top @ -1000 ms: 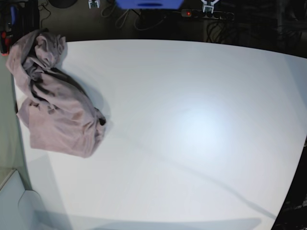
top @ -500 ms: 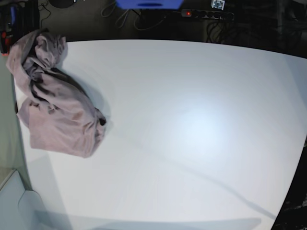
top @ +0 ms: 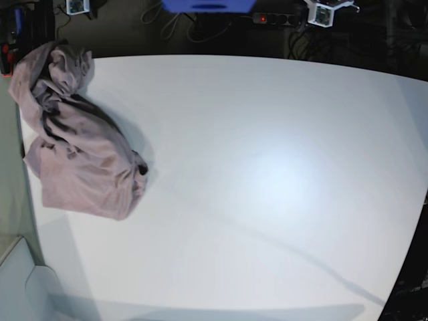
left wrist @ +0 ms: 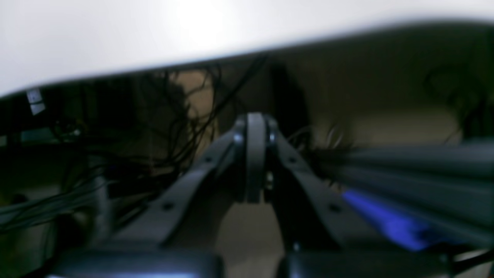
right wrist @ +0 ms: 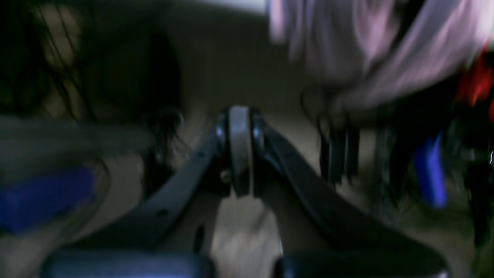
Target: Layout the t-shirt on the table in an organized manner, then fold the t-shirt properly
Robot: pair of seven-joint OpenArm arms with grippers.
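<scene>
T-shirt [top: 77,137] fabric lies in a crumpled heap at the left side of the table [top: 267,174] in the base view, its mauve-pink cloth bunched into deep folds. The upper part of the heap reaches the table's far left corner, and the lower part spreads flatter toward the near left edge. No sleeve or neckline can be told apart in the bundle. The rest of the white tabletop stretches well away to the right of the shirt.

In the right wrist view the same pink cloth [right wrist: 378,46] shows blurred at the upper right, hanging over the table edge, apart from the right gripper [right wrist: 240,150]. That gripper's jaws are pressed together with nothing between them, over dark floor and cables.

The left gripper [left wrist: 254,158] is likewise clenched on nothing, its jaws meeting in a narrow seam. It sits raised, beyond the table's curved white edge [left wrist: 115,34], which runs across the top of the left wrist view. Tangled dark cables [left wrist: 181,112] lie under that edge. A blue strip [left wrist: 386,220] shows at the lower right, too blurred to identify.
</scene>
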